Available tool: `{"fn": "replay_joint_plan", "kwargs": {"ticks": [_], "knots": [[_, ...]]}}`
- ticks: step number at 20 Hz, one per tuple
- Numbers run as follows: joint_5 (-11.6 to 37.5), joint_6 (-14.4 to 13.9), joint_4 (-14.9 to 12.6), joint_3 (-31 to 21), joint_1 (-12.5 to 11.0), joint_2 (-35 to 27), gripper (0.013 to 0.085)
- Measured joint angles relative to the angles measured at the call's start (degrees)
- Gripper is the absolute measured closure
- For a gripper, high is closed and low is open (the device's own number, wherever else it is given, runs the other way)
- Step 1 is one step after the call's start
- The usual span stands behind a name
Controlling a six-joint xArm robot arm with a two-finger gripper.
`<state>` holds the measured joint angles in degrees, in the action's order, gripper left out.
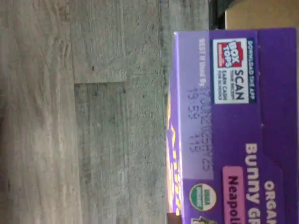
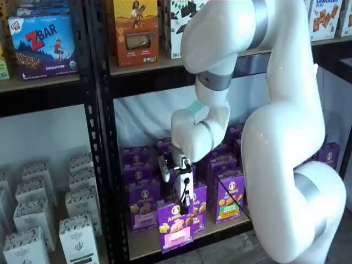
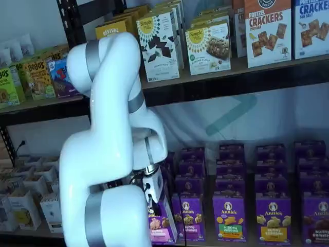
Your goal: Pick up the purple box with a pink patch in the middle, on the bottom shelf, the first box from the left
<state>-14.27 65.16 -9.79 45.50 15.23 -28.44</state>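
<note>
In the wrist view, the purple box (image 1: 233,126) is filling one side of the picture, its top flap with a Box Tops panel and a pink patch showing, and grey wood-look flooring (image 1: 79,116) is lying beyond it. The tip of one of the end effector's fingers is just showing here at the bottom edge.

In a shelf view, the end effector (image 2: 183,199) is hanging from the white arm (image 2: 275,143) with its black fingers clamped on the top of the purple box (image 2: 176,225). The box is standing upright out past the front edge of the bottom shelf (image 2: 144,246), clear of the row of purple cartons (image 2: 144,206) behind it.

In a shelf view from the other side, the end effector (image 3: 150,198) is partly hidden by the arm, and the purple box (image 3: 160,224) is sitting just below it, left of the front row of cartons (image 3: 229,216).
</note>
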Motion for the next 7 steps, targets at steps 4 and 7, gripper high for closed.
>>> {"fn": "replay_joint_plan", "kwargs": {"ticks": [4, 7], "knots": [[-0.04, 1.0, -0.14, -2.78, -1.15, 2.46, 0.065], [0.48, 2.68, 1.0, -4.3, -1.74, 3.62, 0.065]]}}
